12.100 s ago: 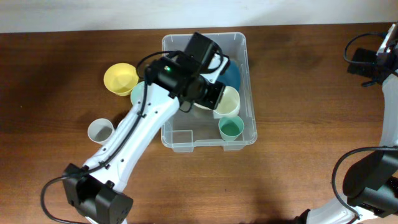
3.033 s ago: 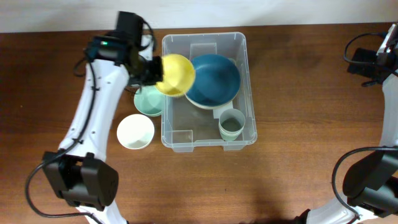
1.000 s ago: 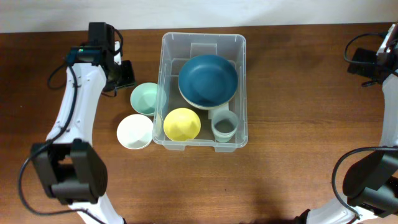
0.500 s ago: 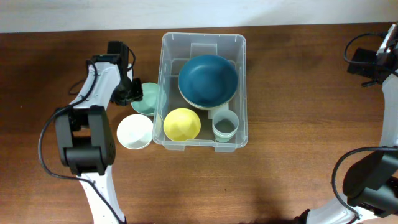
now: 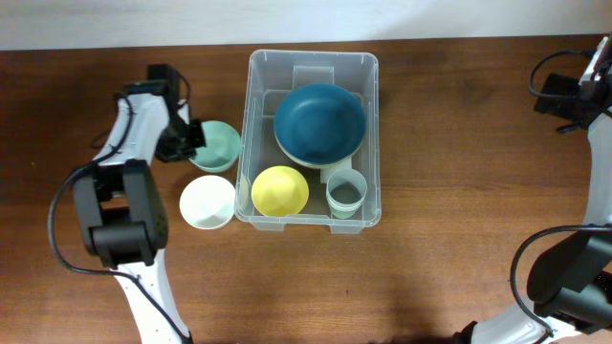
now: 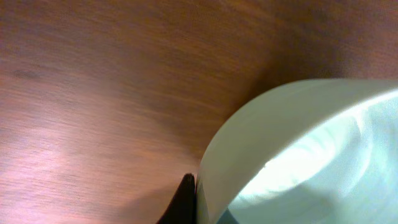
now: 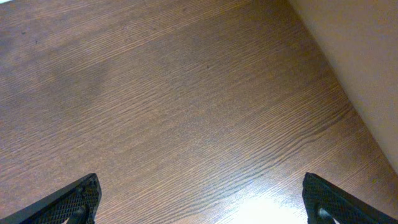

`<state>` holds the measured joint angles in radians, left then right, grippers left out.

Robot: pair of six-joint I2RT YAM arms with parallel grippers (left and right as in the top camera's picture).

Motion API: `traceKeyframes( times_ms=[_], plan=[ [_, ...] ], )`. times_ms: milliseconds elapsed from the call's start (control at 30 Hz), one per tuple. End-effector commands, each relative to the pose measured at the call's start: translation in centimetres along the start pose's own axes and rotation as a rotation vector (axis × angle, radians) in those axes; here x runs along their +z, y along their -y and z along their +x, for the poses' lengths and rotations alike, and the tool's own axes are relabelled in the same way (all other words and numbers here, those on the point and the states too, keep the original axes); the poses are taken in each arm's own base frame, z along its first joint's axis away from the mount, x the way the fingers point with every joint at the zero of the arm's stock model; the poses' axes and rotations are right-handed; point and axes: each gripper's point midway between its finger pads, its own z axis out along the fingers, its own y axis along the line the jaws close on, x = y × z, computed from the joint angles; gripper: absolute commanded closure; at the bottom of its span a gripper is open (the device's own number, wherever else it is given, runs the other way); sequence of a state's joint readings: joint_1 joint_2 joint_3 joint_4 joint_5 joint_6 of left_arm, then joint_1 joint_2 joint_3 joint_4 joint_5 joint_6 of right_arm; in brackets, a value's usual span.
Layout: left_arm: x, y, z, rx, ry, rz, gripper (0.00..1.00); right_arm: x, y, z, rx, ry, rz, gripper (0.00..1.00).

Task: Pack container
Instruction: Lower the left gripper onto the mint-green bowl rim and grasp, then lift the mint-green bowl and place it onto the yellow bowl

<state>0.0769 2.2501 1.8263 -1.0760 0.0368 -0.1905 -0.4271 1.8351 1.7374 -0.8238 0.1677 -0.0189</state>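
Note:
The container, a clear plastic bin, stands mid-table. It holds a large blue bowl, a yellow bowl and a pale green cup. A mint bowl sits on the table by the container's left wall. My left gripper is shut on its left rim. In the left wrist view the mint bowl fills the lower right of the frame, with one black finger pressed against its outer wall. My right gripper is open and empty at the far right edge, over bare wood.
A white bowl sits on the table in front of the mint bowl, next to the container's left front corner. The pale wall runs close behind the right gripper.
My left gripper went from over the container down to the mint bowl's rim and closed on it. The mint bowl has shifted slightly left and back. The right arm has not moved.

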Motion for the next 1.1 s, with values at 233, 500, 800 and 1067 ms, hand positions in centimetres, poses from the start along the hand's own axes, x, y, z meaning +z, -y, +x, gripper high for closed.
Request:
traceKeyframes(
  times_ms=[233,500,800,1067],
  plan=[
    [-14.6,3.2,-3.7,0.101,0.283,0.063,0.99,-1.3,0.5,-1.0,0.023,0.038,0.005,0.01],
    [-18.7,10.0,-0.4,0.249,0.338,0.137,0.99,-1.3,0.5,-1.0,0.023,0.038,0.005,0.01],
    [-17.6,15.1,5.4,0.393,0.203,0.148,1.0,-1.3,0.5,-1.0,0.023,0.038,0.005,0.01],
    [-17.0,16.9,9.6,0.476,0.095,0.125,0.99,-1.3,0.5,-1.0,0.023,0.038,0.005,0.01]
  ],
)
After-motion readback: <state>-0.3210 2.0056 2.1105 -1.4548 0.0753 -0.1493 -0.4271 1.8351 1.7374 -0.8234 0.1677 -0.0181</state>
